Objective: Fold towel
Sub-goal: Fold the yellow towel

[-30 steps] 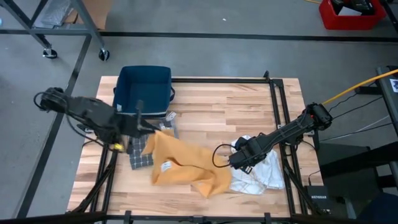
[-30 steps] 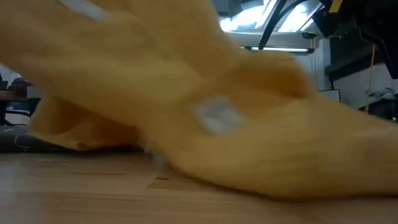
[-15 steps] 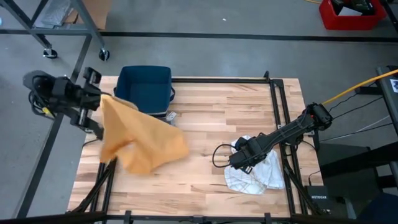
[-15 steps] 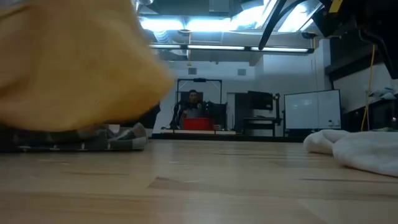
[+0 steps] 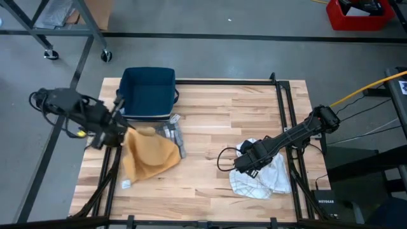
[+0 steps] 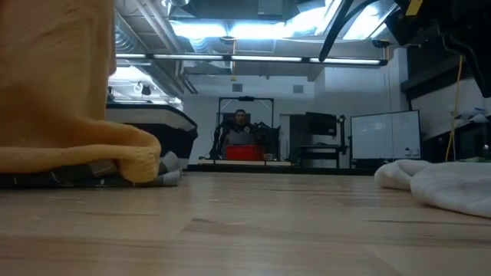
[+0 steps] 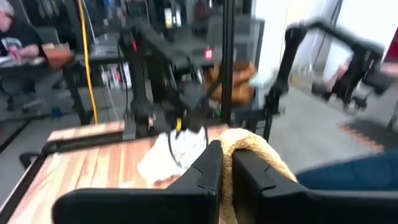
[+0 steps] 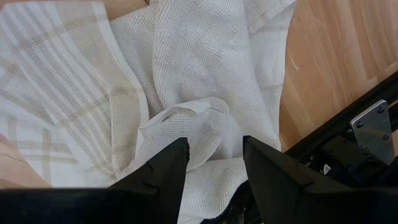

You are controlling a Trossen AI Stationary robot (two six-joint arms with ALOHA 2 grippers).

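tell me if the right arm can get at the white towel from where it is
Probably yes. The right gripper hangs right over the white towel at the table's right side, its fingers open with the bunched cloth directly between them and nothing in the way.

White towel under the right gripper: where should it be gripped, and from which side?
Likely the raised fold at the middle of the white towel: it stands proud of the crumpled heap. Come straight down; the right gripper hovers over it, jaws open.
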